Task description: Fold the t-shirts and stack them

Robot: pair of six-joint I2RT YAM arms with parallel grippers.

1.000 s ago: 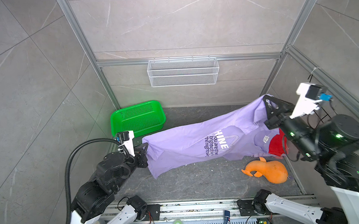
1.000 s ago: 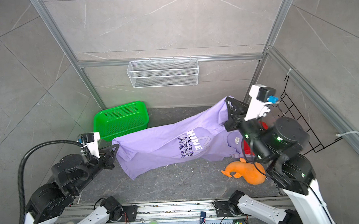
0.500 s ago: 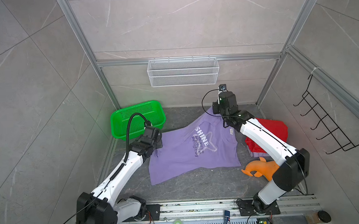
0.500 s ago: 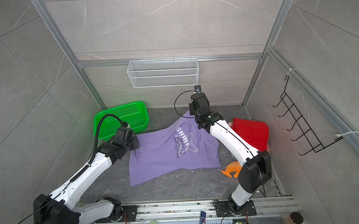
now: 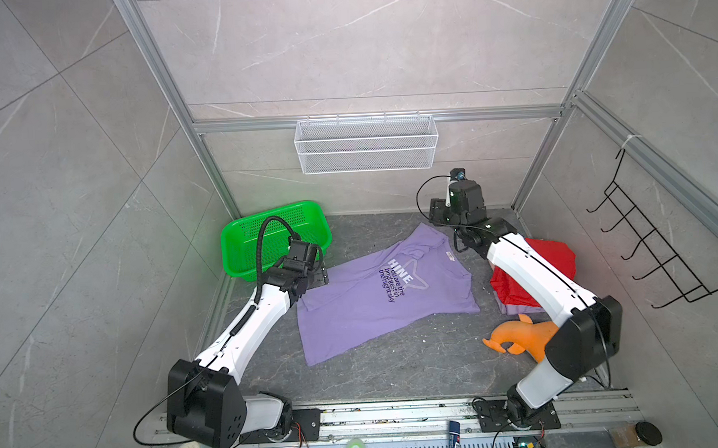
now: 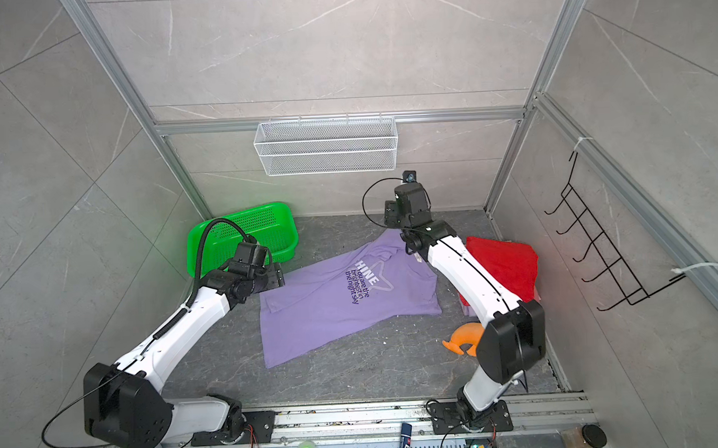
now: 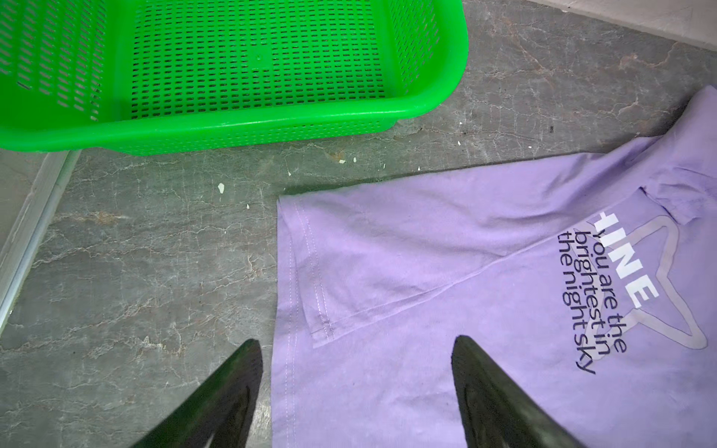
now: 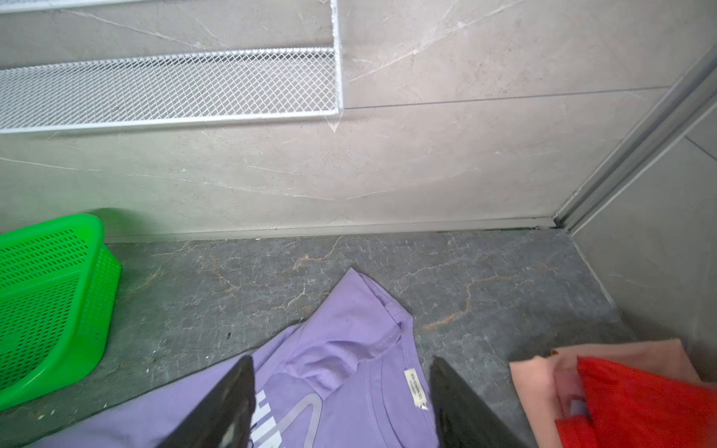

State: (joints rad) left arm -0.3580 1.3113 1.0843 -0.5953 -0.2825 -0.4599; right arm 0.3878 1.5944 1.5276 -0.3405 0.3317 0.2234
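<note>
The lavender tee (image 5: 385, 298) lies spread out, print up, in the middle of the counter (image 5: 397, 369). In both top views its collar points to about 2 o'clock and its hem to about 8 o'clock. One sleeve is laid across the chest, and the folded-over far side covers the first letter of the white word (only "HINE" reads).

The left hand (image 7: 355, 341) is at the tee's 10 o'clock edge. Its jaws stand wide apart with nothing between them, one finger (image 7: 225, 395) over bare counter and the other over the cloth. Whether either tip touches, I cannot tell.

The right hand (image 8: 341, 358) is at the tee's 1 o'clock edge, near the collar. It is also wide open and empty, with the neck label showing between its fingers.

At the tee's 3 o'clock a red tee (image 5: 554, 262) lies folded on top of a pink tee (image 8: 543, 372), close to the lavender tee but apart from it. An orange toy (image 5: 516, 336) lies at 4 o'clock, partly behind the right arm. A green basket (image 5: 242, 255) stands at 10 o'clock, just beyond the left hand. A wire shelf (image 5: 366, 150) hangs on the back wall at 12 o'clock.
</note>
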